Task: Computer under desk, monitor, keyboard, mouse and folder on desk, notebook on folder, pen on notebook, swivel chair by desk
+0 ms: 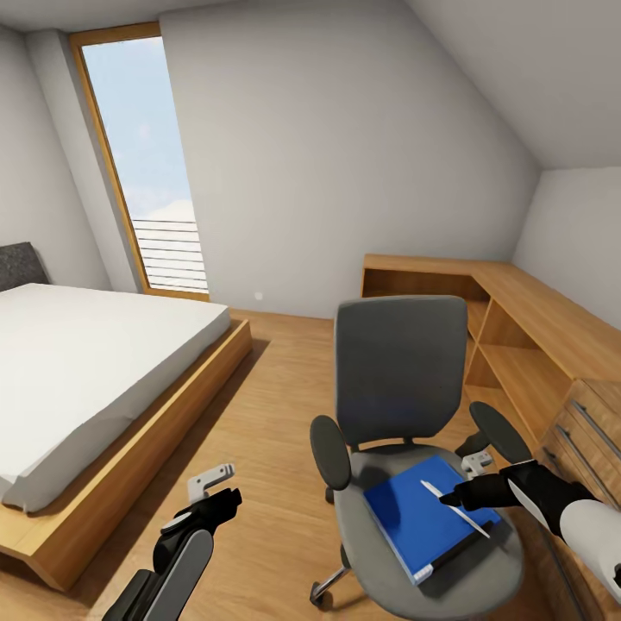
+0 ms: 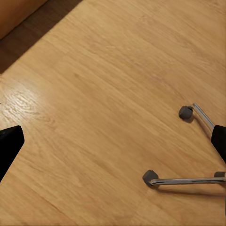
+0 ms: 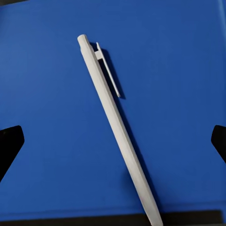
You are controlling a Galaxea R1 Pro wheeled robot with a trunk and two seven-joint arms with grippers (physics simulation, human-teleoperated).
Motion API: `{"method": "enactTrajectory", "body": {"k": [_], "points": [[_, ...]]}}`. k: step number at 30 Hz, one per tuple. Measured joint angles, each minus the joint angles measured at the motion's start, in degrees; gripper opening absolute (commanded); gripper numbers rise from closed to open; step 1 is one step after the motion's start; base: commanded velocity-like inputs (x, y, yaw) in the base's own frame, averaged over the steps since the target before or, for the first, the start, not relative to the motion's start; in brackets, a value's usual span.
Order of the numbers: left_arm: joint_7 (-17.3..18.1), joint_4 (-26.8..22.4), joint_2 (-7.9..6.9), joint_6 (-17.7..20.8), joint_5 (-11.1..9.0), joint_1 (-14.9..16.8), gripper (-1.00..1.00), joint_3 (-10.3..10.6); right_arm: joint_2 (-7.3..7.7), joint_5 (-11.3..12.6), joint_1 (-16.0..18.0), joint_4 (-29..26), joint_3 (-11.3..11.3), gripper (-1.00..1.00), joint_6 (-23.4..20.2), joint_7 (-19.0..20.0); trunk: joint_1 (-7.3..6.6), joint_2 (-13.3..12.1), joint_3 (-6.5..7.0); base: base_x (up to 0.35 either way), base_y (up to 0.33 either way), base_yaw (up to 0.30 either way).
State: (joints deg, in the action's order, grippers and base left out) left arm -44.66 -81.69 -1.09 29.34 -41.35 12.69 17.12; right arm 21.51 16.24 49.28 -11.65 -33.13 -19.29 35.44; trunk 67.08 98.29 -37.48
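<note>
1. Right wrist view looks straight down on the pen (image 3: 117, 127), a white stick with a clip, lying flat on the blue folder (image 3: 52, 89); the two dark fingertips (image 3: 8, 147) of the right tool stand wide apart on either side of it, touching nothing.
2. Head view puts the folder (image 1: 412, 517) on the seat of the chair (image 1: 398, 371), the pen (image 1: 454, 508) slanted across it, with a dark edge showing under the folder's near side.
3. Right tool (image 1: 457, 496) hangs just over the pen, its arm reaching in from the right across the chair's armrest.
4. Beside the chair on the right runs a light wood shelf unit (image 1: 517, 345) with drawers.
5. Left tool (image 1: 216, 492) hovers low over the wood floor (image 1: 276, 371), jaws wide and empty; its wrist view shows chair castors (image 2: 149, 177).
6. A bed (image 1: 86, 362) stands at the left, a tall window (image 1: 147, 164) behind it.
</note>
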Motion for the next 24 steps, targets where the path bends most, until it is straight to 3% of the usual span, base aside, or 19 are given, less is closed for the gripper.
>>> {"method": "enactTrajectory", "body": {"k": [10,15,24], "points": [[0.0,0.0,0.00,0.0,0.0,0.0,1.00,-0.1,-0.68,-0.2,0.0,0.2,-0.1,1.00,0.0,-0.4,0.00,0.0,0.00,0.000,0.000,0.000],[0.0,0.1,0.00,0.0,-0.1,0.0,1.00,-0.1,-1.16,-2.0,0.0,0.3,0.0,1.00,0.0,-1.0,0.00,0.0,0.00,0.000,0.000,0.000],[0.0,0.1,0.00,0.0,-0.1,0.0,1.00,-0.1,-1.93,-2.5,-0.1,0.3,0.0,1.00,0.0,-2.6,0.00,0.0,0.00,0.000,0.000,0.000]]}}
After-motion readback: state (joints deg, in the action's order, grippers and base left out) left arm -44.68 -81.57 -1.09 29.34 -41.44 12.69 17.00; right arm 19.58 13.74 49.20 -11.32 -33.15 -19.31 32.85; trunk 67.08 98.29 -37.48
